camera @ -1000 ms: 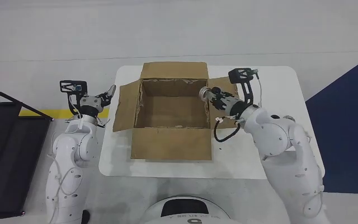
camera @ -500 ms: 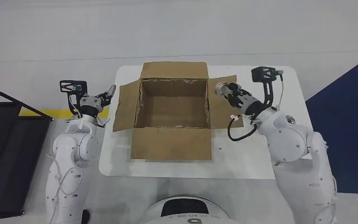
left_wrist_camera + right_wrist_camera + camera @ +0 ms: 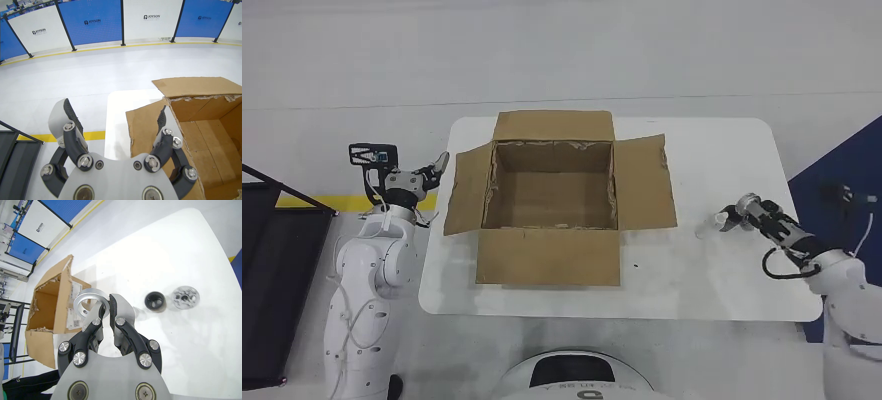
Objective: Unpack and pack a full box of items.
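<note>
An open cardboard box (image 3: 552,200) stands mid-table with its flaps spread, and its inside looks bare from above. My right gripper (image 3: 730,214) is over the table's right side, well clear of the box. In the right wrist view it (image 3: 106,306) is shut on the rim of a silver metal ring (image 3: 91,303). Beyond it on the table, a black cylinder (image 3: 155,301) and a silver flanged disc (image 3: 186,297) sit side by side. My left gripper (image 3: 438,165) is beside the box's left flap (image 3: 143,128), open with nothing in it (image 3: 115,108).
The white table (image 3: 712,280) has bare surface right of and in front of the box. A black rack (image 3: 272,270) stands on the floor off the table's left side. Fence panels (image 3: 98,22) line the far side of the room.
My right arm has carried the silver ring away from the box's right edge, out over the right side of the table. The left arm has kept still.
</note>
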